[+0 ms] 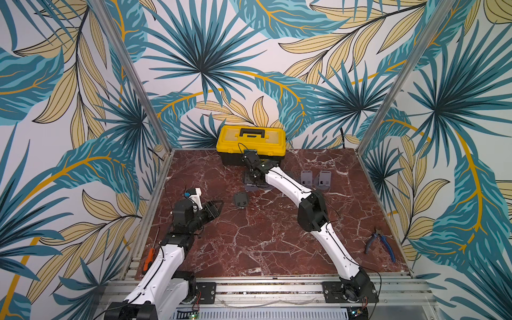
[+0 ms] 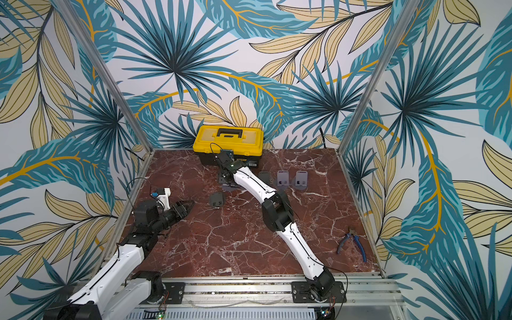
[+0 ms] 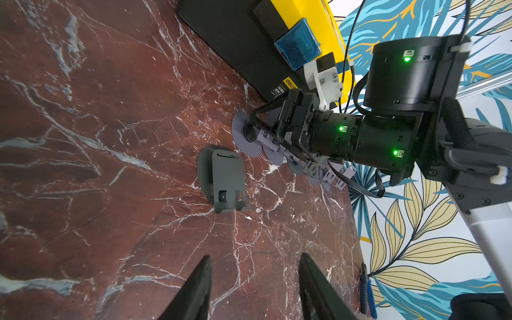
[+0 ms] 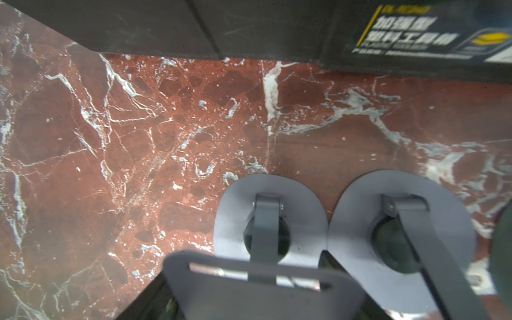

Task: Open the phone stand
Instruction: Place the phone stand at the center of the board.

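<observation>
Phone stand (image 4: 263, 288) sat right at the right pincer (image 3: 256, 124), its slotted plate between jaws that stood apart; clamped or loose, I couldn't tell. It looked light, thin, stiff and hinged, likely to skate on the bench (image 4: 110, 166); its plate's free edge seemed the hold. Well beyond, left pincer (image 3: 255, 257) gaped empty.

I read "deli" on a yellow tag (image 3: 291, 82) on the toolbox (image 3: 235, 41) base, "加强型 塑料工具箱" on its black label (image 4: 410, 33), smaller print beneath too blurred for me.
</observation>
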